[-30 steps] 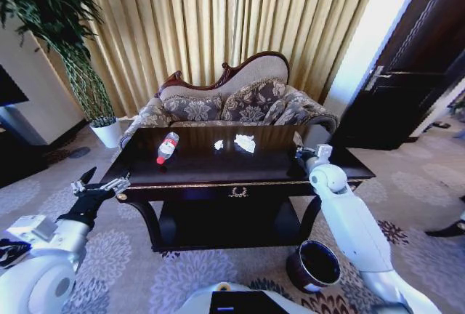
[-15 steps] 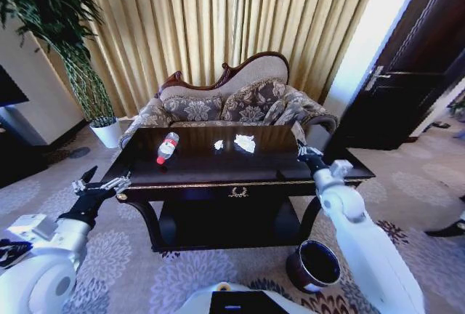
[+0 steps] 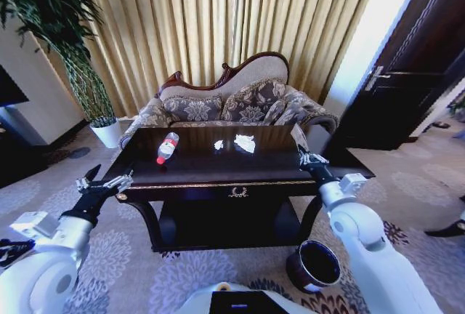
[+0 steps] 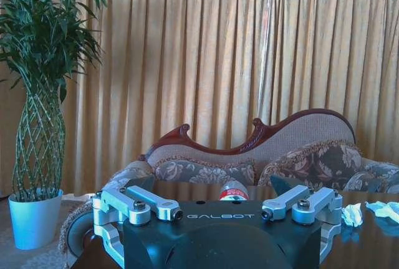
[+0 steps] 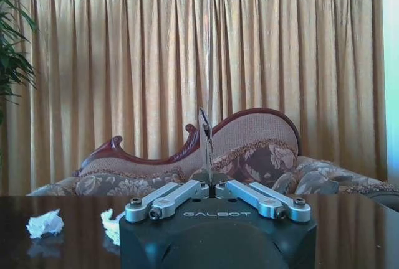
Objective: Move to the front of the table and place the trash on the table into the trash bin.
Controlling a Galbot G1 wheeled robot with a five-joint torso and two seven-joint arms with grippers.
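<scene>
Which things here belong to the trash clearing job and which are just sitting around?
Job: table, bottle, two paper scraps, trash bin, left hand, right hand.
Bystanders: sofa, potted plant, curtains, door.

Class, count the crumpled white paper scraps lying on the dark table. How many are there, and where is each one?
2. The smaller scrap lies near the table's middle, toward the sofa side. The larger scrap lies just to its right. Both sit right of the bottle. None looks hidden.
</scene>
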